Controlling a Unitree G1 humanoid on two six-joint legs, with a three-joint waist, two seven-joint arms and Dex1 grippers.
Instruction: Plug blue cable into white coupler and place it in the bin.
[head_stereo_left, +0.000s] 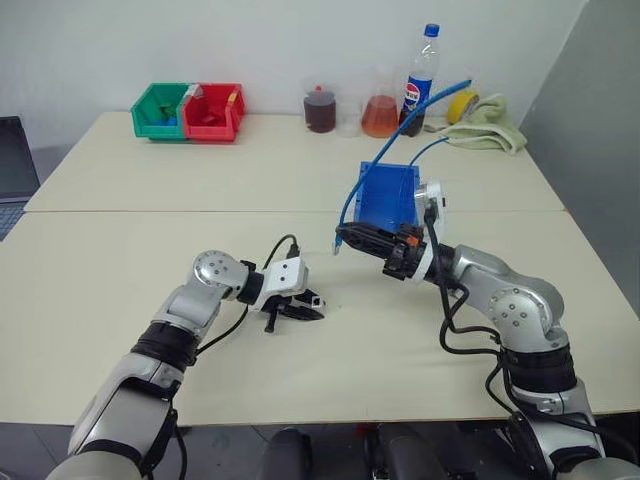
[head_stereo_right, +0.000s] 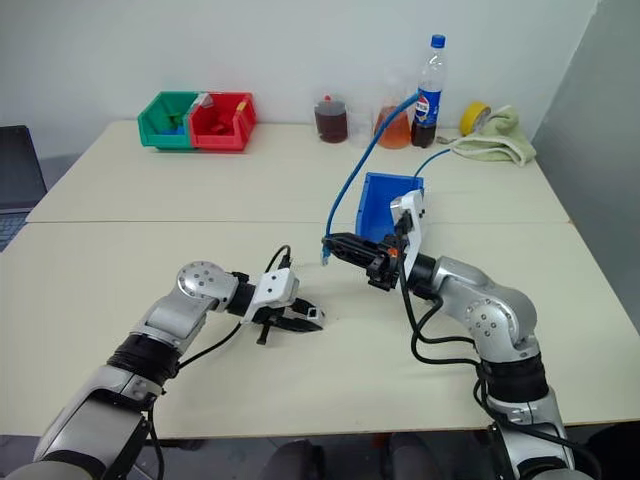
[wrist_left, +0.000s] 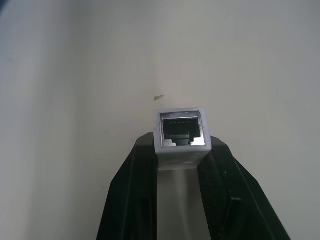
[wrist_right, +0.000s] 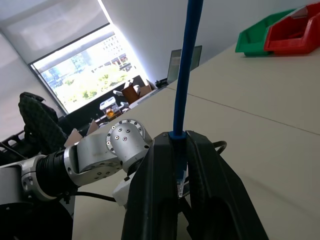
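Observation:
The white coupler (wrist_left: 181, 135) is pinched between the black fingers of my left gripper (wrist_left: 181, 152), its dark socket facing toward the wrist camera. That gripper (head_stereo_left: 308, 306) hovers low over the table, left of centre. My right gripper (head_stereo_left: 346, 238) is shut on the blue cable (wrist_right: 187, 65) near its clear plug (head_stereo_right: 325, 258), a short way up and to the right of the coupler. From there the cable arcs up (head_stereo_left: 352, 190) and back past the bottles. The blue bin (head_stereo_left: 386, 196) stands just behind the right gripper, with the right wrist covering part of it.
At the back left, a green bin (head_stereo_left: 160, 110) and a red bin (head_stereo_left: 212, 112) sit side by side. Along the far edge are two beakers (head_stereo_left: 320, 110), a cola bottle (head_stereo_left: 422, 75), yellow tape (head_stereo_left: 462, 104) and a cloth (head_stereo_left: 492, 128). A laptop (head_stereo_left: 15, 160) lies at the left.

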